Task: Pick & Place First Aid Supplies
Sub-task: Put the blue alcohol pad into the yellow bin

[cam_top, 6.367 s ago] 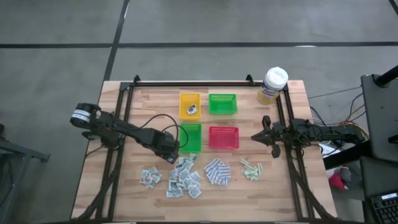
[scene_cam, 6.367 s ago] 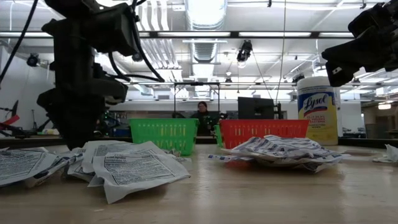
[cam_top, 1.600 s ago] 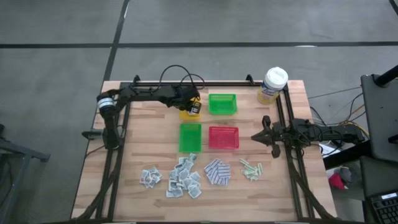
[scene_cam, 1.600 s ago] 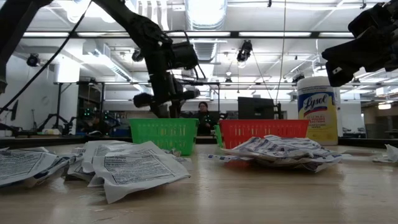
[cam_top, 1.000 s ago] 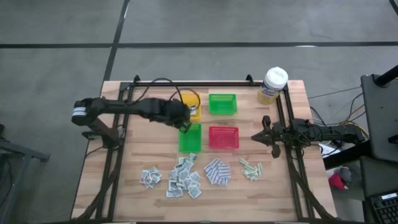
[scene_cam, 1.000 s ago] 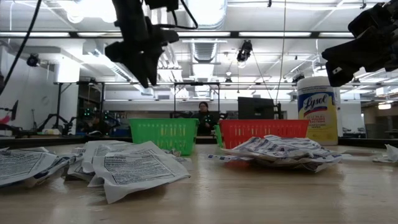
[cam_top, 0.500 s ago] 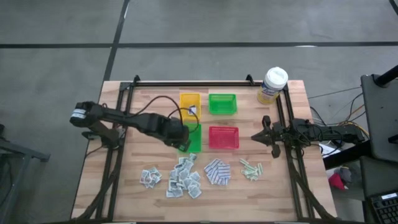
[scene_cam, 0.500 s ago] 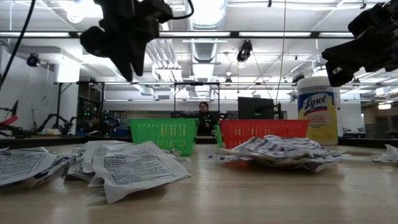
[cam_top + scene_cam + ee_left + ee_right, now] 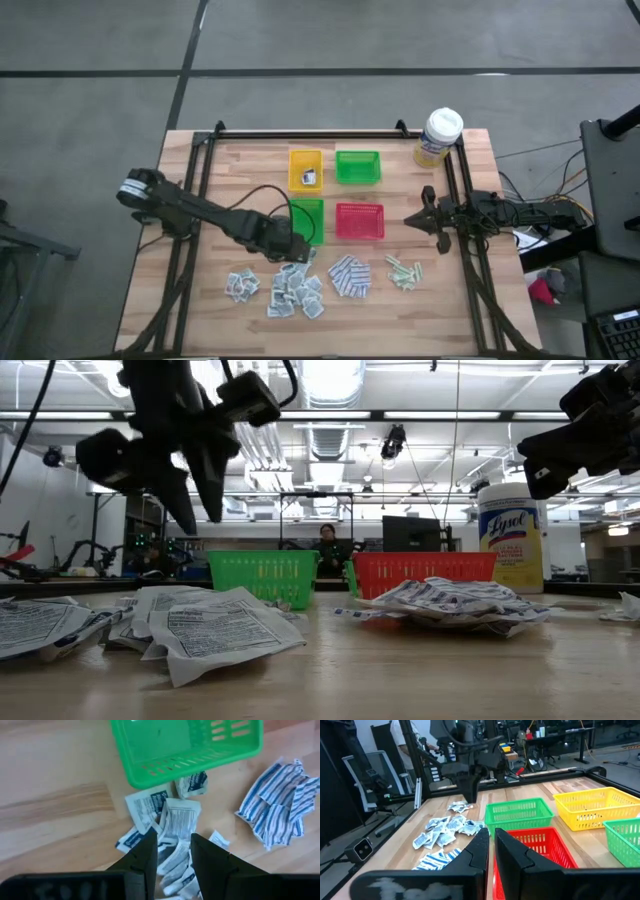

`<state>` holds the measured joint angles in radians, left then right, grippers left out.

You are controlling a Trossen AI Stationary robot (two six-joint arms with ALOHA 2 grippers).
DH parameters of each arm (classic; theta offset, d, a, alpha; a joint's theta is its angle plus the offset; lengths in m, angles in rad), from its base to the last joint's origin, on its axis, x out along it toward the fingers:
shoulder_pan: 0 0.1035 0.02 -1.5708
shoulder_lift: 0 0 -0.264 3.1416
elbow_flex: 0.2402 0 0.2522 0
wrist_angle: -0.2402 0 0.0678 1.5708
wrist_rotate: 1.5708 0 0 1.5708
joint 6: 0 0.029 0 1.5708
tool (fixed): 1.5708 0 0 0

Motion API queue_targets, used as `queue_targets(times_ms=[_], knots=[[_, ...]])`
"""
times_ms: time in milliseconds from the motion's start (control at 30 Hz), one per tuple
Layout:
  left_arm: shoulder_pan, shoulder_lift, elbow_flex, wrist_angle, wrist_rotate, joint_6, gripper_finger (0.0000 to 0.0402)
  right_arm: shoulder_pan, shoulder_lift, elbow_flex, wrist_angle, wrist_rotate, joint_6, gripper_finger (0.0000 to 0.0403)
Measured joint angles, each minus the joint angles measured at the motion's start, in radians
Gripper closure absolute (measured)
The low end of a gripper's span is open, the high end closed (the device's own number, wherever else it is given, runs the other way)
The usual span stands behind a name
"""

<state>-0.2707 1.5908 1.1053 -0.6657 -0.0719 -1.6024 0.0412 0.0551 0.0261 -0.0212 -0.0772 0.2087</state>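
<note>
- Wooden table (image 9: 240, 160) holds four small baskets in a two-by-two block: yellow basket (image 9: 305, 168) and a green basket (image 9: 358, 166) at the far row, another green basket (image 9: 308, 219) and a red basket (image 9: 359, 220) in the near row.
- Yellow basket has one small white-grey packet (image 9: 309, 178) lying inside.
- First aid supplies lie loose on the bare wood on the near side of the baskets, in four groups: small cluster of white-grey sachets (image 9: 241, 285) furthest left, bigger pile of white-grey sachets (image 9: 297, 285) beside it, blue-and-white striped pads (image 9: 349, 276) below the red basket, pale green strips (image 9: 404, 271) furthest right.
- Left gripper (image 9: 291, 245) hangs over the near edge of the near green basket, just above the bigger sachet pile; not touching the packets.
- Left wrist view: its fingers (image 9: 146, 854) stand apart with a gap between them, nothing held; sachets (image 9: 172, 827) show through the gap, the green basket (image 9: 185, 747) beyond, striped pads (image 9: 277, 802) off to the side.
- Right gripper (image 9: 415, 219) waits at the table's right side, level with the red basket, raised; fingers pressed nearly together in the right wrist view (image 9: 490, 851), empty.
- Yellow Lysol canister with white lid (image 9: 439, 137) stands at the far right corner.
- Low view: sachets (image 9: 215, 628) in the foreground, a person (image 9: 325, 546) far behind the table.
</note>
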Motion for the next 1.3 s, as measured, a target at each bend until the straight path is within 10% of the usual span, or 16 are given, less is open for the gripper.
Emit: queue_targets(times_ms=[1300], knots=[[-0.001,0.077,-0.173,0.179,-0.023,0.144,0.0291,0.0,0.0,0.0,0.0,0.0,0.0,0.0374]])
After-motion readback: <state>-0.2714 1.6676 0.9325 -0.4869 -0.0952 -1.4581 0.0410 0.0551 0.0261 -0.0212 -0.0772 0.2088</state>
